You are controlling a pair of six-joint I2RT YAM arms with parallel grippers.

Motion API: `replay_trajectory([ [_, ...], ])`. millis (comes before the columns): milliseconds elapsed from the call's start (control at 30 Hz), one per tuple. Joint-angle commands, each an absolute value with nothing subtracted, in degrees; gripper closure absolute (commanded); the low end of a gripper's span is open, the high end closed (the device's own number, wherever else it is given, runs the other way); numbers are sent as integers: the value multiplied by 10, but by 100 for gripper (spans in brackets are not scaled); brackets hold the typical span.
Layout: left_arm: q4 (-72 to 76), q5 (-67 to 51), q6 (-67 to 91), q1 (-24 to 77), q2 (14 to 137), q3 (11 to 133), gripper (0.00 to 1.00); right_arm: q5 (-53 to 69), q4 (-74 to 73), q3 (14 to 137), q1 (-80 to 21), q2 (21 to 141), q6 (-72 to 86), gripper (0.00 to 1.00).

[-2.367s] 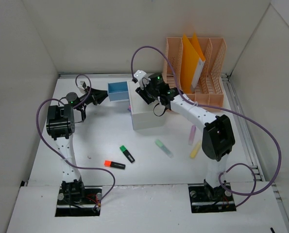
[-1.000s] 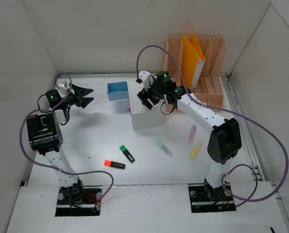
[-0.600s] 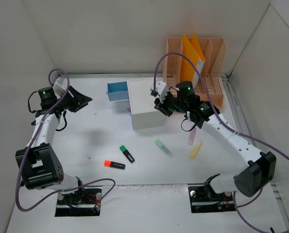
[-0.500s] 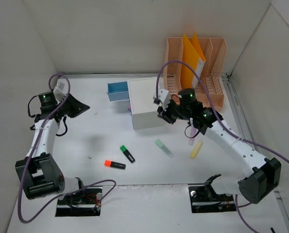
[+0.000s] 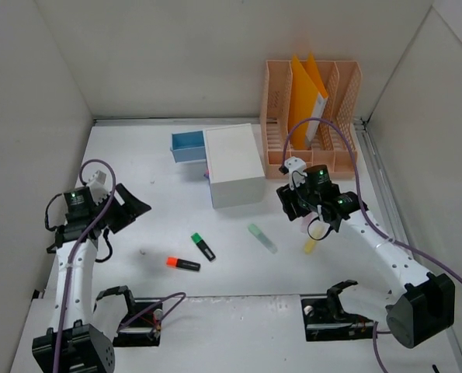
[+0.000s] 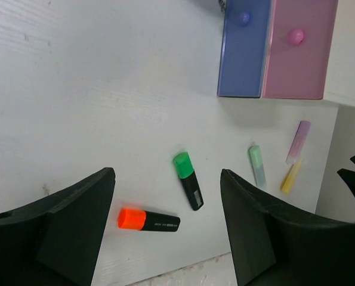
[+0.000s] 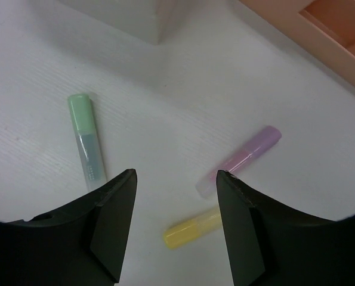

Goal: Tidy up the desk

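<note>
The desk (image 5: pixel 161 179) is a white tabletop inside white walls. On it lie a green-capped black highlighter (image 5: pixel 203 245), an orange-capped black one (image 5: pixel 182 264), a pale green one (image 5: pixel 262 237) and a yellow one (image 5: pixel 310 247). My left gripper (image 5: pixel 133 210) is open and empty above the near left; its wrist view shows it (image 6: pixel 166 174) over the green (image 6: pixel 188 180) and orange (image 6: pixel 148 220) highlighters. My right gripper (image 5: pixel 286 203) is open and empty; its wrist view shows it (image 7: pixel 175 174) over the yellow (image 7: pixel 192 229), purple (image 7: pixel 240 159) and pale green (image 7: pixel 86 141) highlighters.
A white box (image 5: pixel 233 165) stands at the back middle with a blue drawer (image 5: pixel 188 145) pulled out to its left; a pink drawer (image 6: pixel 296 53) sits beside the blue one (image 6: pixel 244 53). An orange file rack (image 5: pixel 312 113) with a yellow folder stands at the back right.
Both arms have drawn back towards the near edge. The right gripper left the top of the white box and came down over the highlighters. The left gripper moved from back left to near left.
</note>
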State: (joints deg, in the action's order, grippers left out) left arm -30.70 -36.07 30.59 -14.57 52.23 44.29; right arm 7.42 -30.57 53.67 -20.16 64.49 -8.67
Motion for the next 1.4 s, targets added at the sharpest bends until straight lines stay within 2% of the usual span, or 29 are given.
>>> replay_trajectory([
  [0, -310, -361, 308, -143, 498, 431, 33, 33, -278, 555, -193, 645, -33, 47],
  [167, -312, -364, 309, -143, 477, 404, 32, 66, -268, 565, -175, 669, -42, 47],
  [233, -315, -363, 306, -143, 471, 396, 32, 146, -268, 564, -174, 667, -83, 48],
  [400, -315, -366, 317, -143, 461, 382, 35, 289, -266, 564, -266, 675, -205, 48],
  [467, -326, -355, 321, -143, 460, 385, 36, 297, -263, 566, -327, 693, -256, 46],
  [600, -349, -339, 332, -143, 454, 390, 35, 241, -222, 579, -425, 748, -279, 39],
  [667, -360, -328, 337, -143, 446, 388, 33, 217, -179, 599, -466, 792, -250, 32],
  [800, -366, -329, 358, -138, 426, 378, 32, 187, -158, 672, -506, 888, -196, 29],
  [1067, -402, -315, 387, -138, 368, 367, 32, 142, -159, 811, -568, 1047, -131, 29],
  [1367, -433, -301, 395, -138, 342, 366, 31, 66, -159, 830, -601, 1112, -106, 34],
])
